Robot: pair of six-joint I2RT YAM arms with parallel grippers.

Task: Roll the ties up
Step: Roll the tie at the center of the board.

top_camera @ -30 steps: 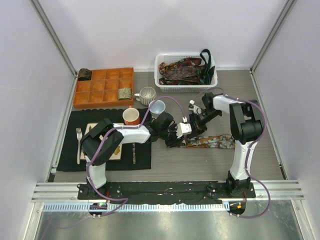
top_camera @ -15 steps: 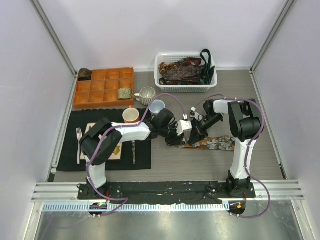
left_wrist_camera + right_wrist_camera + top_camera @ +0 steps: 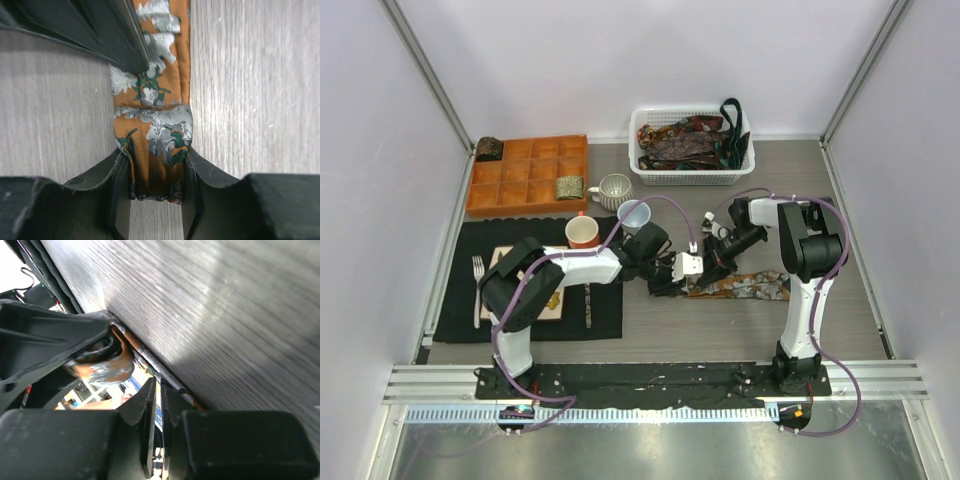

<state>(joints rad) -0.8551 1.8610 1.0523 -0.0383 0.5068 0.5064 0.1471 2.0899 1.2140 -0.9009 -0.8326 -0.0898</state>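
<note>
A rust-orange tie (image 3: 745, 286) with a grey and green leaf pattern lies flat on the wooden table, running right from the grippers. My left gripper (image 3: 672, 276) is shut on the tie's folded left end (image 3: 155, 135), which sits between its jaws (image 3: 154, 167). My right gripper (image 3: 708, 262) is low over the tie just beside the left one. Its jaws (image 3: 161, 387) are shut with only a thin slit and nothing in it, tips at the tie's edge (image 3: 150, 364). One right finger (image 3: 100, 30) presses on the tie.
A white basket (image 3: 642, 165) at the back holds several more ties, a dark green one (image 3: 730, 125) over its rim. An orange compartment tray (image 3: 525, 178) holds a rolled coil (image 3: 569, 187); another coil (image 3: 489, 148) sits at its corner. Three cups (image 3: 634, 215) and a black placemat (image 3: 460, 300) lie left.
My right gripper has come down and toward the near side, onto the tie beside the left gripper. The left gripper has kept its hold and shifted slightly.
</note>
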